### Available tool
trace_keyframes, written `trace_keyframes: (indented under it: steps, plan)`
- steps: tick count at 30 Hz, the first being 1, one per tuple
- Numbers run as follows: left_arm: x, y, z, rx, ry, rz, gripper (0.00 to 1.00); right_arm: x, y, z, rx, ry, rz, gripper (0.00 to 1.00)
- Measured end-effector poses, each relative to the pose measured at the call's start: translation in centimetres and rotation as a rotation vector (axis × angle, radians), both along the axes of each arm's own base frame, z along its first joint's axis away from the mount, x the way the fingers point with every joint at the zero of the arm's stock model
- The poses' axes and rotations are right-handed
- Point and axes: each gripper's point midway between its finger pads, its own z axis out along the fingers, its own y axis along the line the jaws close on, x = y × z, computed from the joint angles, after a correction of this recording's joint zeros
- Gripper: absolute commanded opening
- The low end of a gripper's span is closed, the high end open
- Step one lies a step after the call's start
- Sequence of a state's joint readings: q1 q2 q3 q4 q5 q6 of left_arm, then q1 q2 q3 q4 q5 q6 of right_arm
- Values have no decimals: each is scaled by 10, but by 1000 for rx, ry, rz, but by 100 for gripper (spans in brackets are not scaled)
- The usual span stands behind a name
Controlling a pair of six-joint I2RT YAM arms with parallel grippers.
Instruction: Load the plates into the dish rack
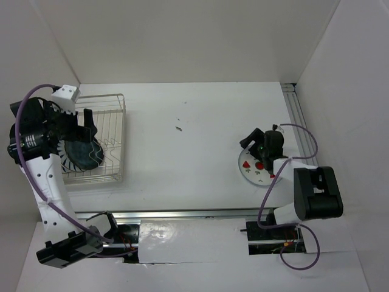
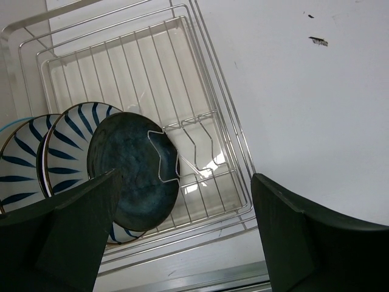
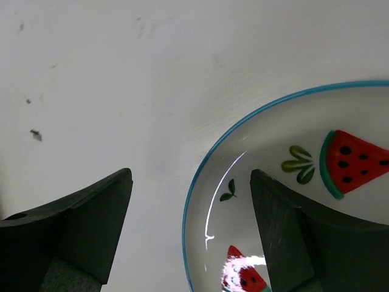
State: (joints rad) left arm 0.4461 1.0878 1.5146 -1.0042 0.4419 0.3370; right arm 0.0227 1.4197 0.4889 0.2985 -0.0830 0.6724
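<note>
Right gripper (image 1: pixel 251 142) spread across a watermelon plate's rim; left gripper (image 1: pixel 91 125) spread above the dish rack (image 1: pixel 121 137).

From the top camera, the watermelon plate (image 1: pixel 255 168) lies flat on the white table (image 1: pixel 182 170) at the right, well apart from the dish rack at the left, and the right gripper hangs over the plate's far edge. In the rack's near end stand a dark blue plate (image 1: pixel 83 152) and two striped ones (image 1: pixel 68 163), under the left arm. From the left wrist, the left gripper (image 2: pixel 185 188) shows its fingers wide apart over the dish rack (image 2: pixel 206 73), where the dark blue plate (image 2: pixel 130 176) leans on two striped plates (image 2: pixel 73 131) among the tines. From the right wrist, the right gripper (image 3: pixel 189 182) straddles the blue-edged rim of the watermelon plate (image 3: pixel 292 134), one finger over bare table (image 3: pixel 121 73), one over the plate, pinching nothing.
</note>
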Motion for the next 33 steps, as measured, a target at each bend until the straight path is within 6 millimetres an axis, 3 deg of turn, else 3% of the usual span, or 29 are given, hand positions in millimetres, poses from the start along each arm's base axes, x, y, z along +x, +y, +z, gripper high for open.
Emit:
trace_keyframes:
  steps: [5, 11, 16, 22, 27, 33]
  plan:
    - [1, -2, 0, -12, 0, -7, 100, 18, 54, 3, 53, -48, 112, 86]
    - [11, -18, -9, -83, 34, -62, 100, 39, 140, 6, 116, -77, 279, 86]
    - [28, -49, -28, -156, 120, -152, 100, 52, 196, 8, 161, -96, 374, 86]
    - [45, -106, -49, -177, 218, -280, 100, 52, 252, 11, 192, -101, 484, 86]
    - [58, -140, -66, -173, 278, -342, 100, 41, 260, 11, 181, -84, 517, 86]
    - [89, -151, -94, -157, 358, -328, 98, 32, 206, 9, 121, -30, 439, 86]
